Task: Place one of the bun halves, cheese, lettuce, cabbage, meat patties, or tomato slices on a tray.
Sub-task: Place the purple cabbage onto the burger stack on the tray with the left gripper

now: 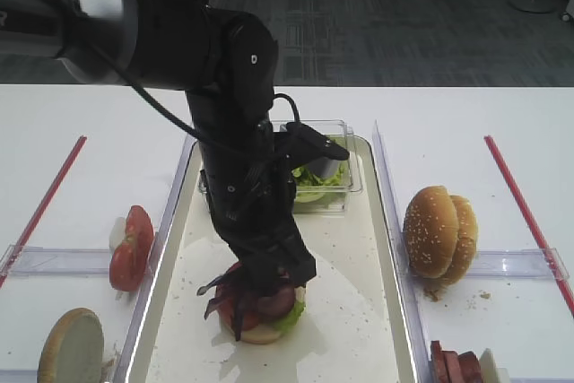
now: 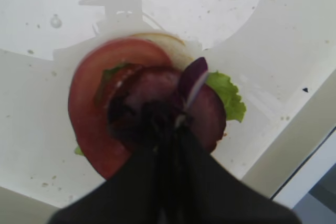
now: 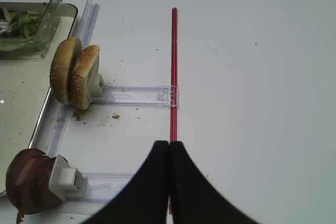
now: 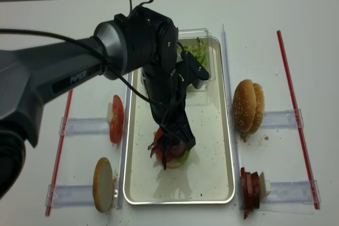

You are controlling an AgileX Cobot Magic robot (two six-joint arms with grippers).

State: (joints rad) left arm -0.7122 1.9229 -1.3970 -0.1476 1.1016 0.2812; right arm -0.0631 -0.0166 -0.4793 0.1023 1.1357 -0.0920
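The left gripper [image 2: 168, 129] pinches cabbage [image 2: 193, 80] directly above the stack on the tray [image 1: 377, 311]. Strips clinging to the jaws at release may drag the tomato slice [image 2: 89, 114] beneath off the stack. The right gripper [image 3: 169, 153] is closed and empty.

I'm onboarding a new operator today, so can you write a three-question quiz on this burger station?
1. True or false: the left end effector is above the stack on the tray.
2. What fills the clear box at the tray's far end? A) lettuce B) tomato C) cheese
3. The sesame buns stand to the tray's ____ in the overhead views.

Key: 1 true. 2 A; lettuce shows inside. 3 right.
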